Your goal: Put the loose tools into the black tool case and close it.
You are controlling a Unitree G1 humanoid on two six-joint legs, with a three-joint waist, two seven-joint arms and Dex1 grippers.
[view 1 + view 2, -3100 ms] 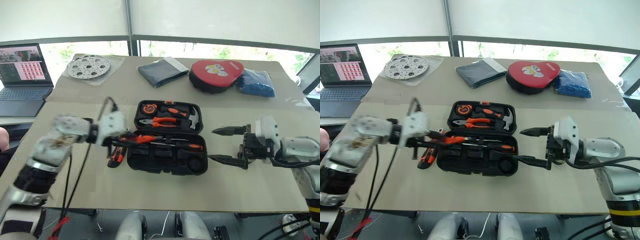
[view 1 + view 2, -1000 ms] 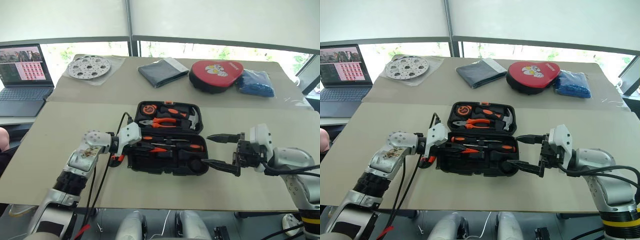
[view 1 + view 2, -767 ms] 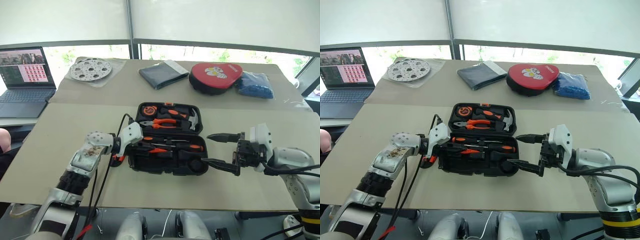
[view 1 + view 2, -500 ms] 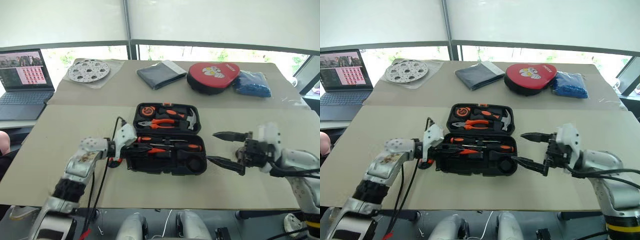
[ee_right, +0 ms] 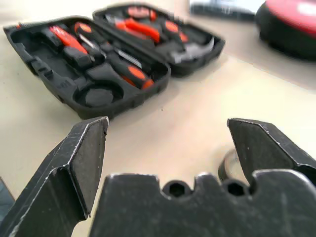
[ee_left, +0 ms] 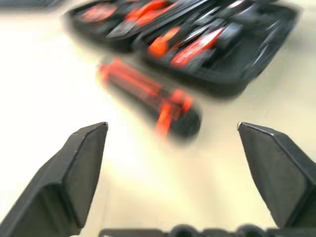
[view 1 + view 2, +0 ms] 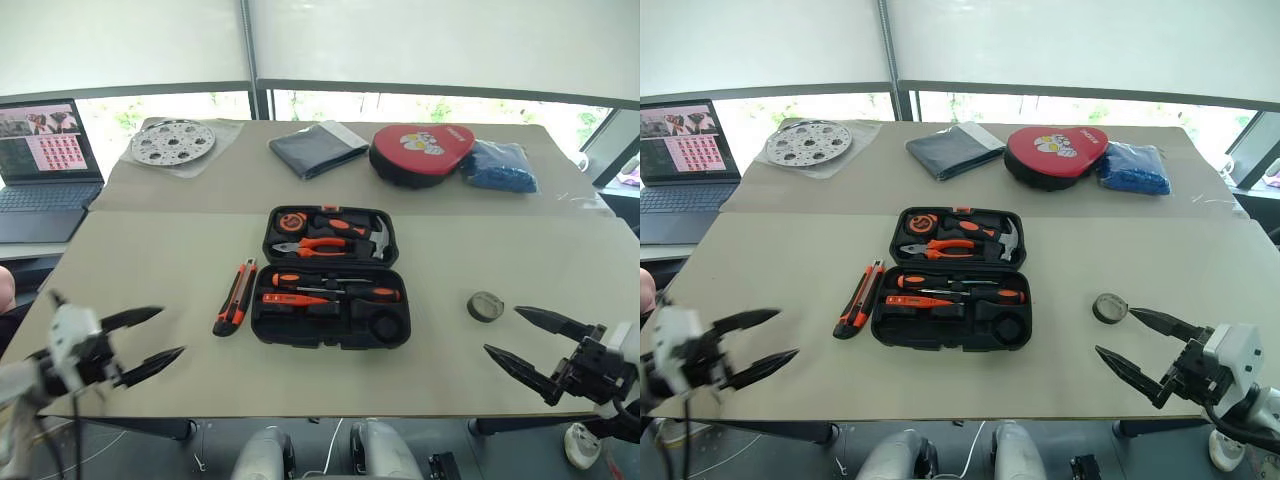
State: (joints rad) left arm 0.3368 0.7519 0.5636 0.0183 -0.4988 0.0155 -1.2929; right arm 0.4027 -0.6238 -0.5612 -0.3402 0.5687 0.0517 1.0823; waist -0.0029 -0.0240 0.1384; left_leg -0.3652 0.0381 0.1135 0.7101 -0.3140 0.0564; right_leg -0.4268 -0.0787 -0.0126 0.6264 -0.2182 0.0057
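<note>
On the beige table (image 7: 130, 290), the left end effector (image 7: 150, 338) hovers with fingers apart at 8 o'clock. The black-and-orange utility knife (image 7: 234, 297) lies just left of the open black moulded-plastic tool case (image 7: 330, 277). The small grey tape roll (image 7: 485, 306) lies at 3 o'clock, near the right end effector (image 7: 525, 337), fingers apart.

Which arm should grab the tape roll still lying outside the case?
Right. The small dark grey tape roll lies right of the open black moulded-plastic tool case, just ahead of the open right gripper; the left gripper is far across.
</note>
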